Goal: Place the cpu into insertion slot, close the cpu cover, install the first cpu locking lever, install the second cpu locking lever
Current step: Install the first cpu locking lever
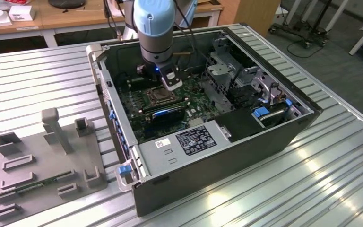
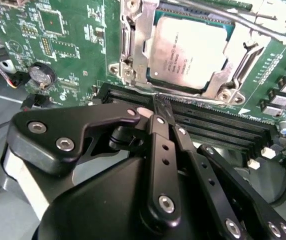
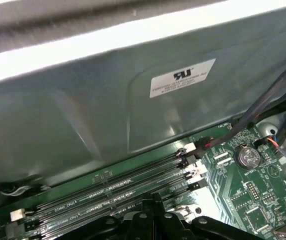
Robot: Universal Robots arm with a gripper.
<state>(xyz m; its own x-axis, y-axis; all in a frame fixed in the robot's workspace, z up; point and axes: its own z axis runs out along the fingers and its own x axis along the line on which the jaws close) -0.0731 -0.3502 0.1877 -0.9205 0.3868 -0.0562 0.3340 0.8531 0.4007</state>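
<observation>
The cpu (image 2: 188,50), a silvery square chip, lies in the insertion slot (image 1: 156,97) on the green motherboard. The cpu cover (image 2: 133,45), a thin metal frame, lies flat around the chip. A thin metal locking lever (image 2: 248,22) runs slantwise along one side of the socket. My gripper (image 2: 158,106) hovers just beside the socket, over the edge of the black memory slots (image 2: 213,125). Its black fingers (image 2: 155,145) meet at the tips with nothing between them. From outside, the gripper (image 1: 172,86) hangs inside the open computer case, right by the socket.
The case walls (image 1: 106,90) surround the board, and one grey wall (image 3: 108,110) stands close behind the memory slots. A power supply (image 1: 191,139) and a drive cage (image 1: 232,75) crowd the case. A grey fixture plate (image 1: 43,161) lies on the table at the exterior view's left.
</observation>
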